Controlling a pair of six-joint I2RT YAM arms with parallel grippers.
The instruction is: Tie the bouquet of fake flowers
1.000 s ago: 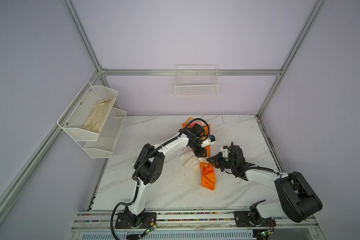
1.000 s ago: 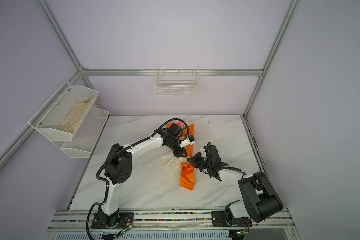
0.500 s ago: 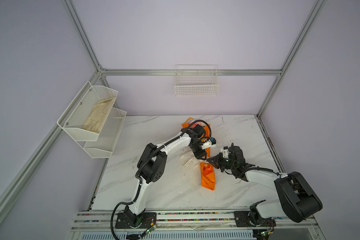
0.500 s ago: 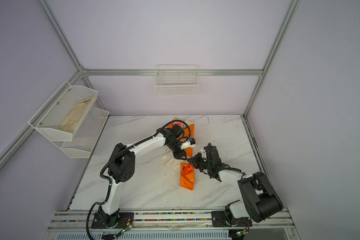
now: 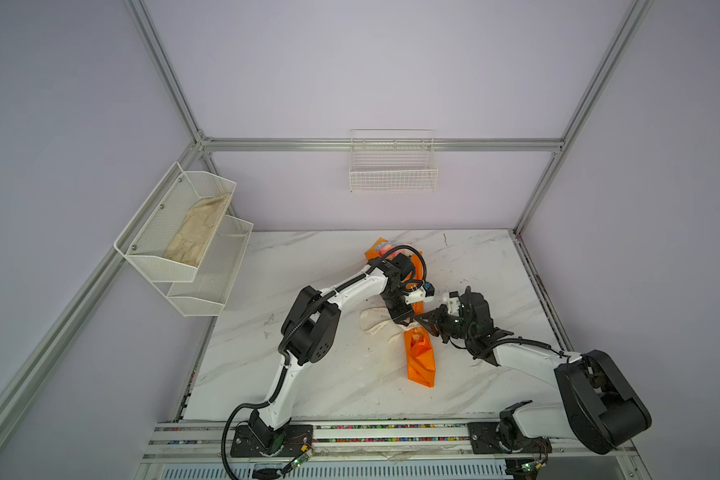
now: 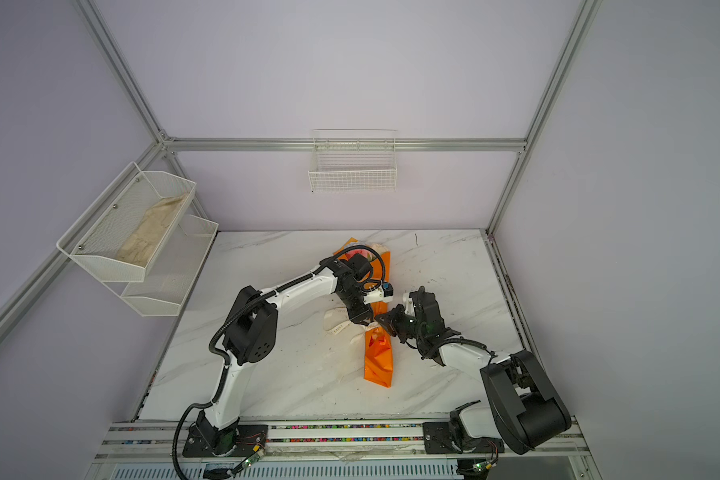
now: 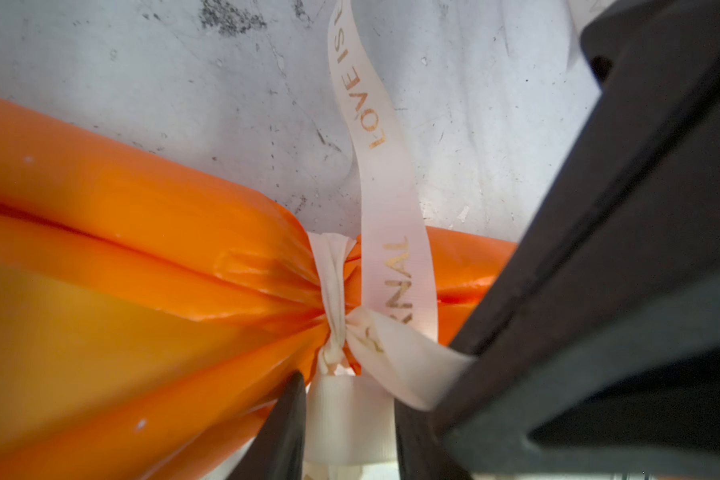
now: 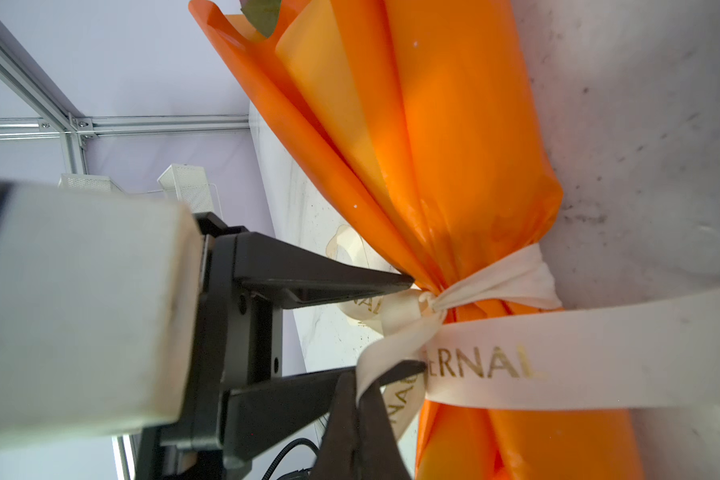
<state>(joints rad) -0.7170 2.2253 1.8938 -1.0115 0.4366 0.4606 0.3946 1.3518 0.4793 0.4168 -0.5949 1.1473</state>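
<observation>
The bouquet of fake flowers (image 5: 420, 357) (image 6: 378, 357) lies on the marble table, wrapped in glossy orange paper (image 7: 142, 270) (image 8: 454, 145), with a pink rose (image 5: 381, 248) at its far end. A cream lettered ribbon (image 7: 391, 199) (image 8: 599, 357) is knotted round its waist. My left gripper (image 5: 405, 322) (image 7: 346, 390) (image 8: 414, 324) is at the knot, its jaws apart with a ribbon loop between them. My right gripper (image 5: 420, 321) (image 8: 360, 390) meets it from the right and is shut on a ribbon strand.
A loose ribbon tail (image 5: 375, 322) lies on the table left of the bouquet. A white wire basket (image 5: 393, 174) hangs on the back wall. A two-tier mesh shelf (image 5: 171, 266) holding a beige cloth (image 5: 198, 232) hangs on the left wall.
My left arm's elbow has swung right and its gripper has settled at the knot with its jaws widening. The right gripper has stayed in place, shut on the ribbon.
</observation>
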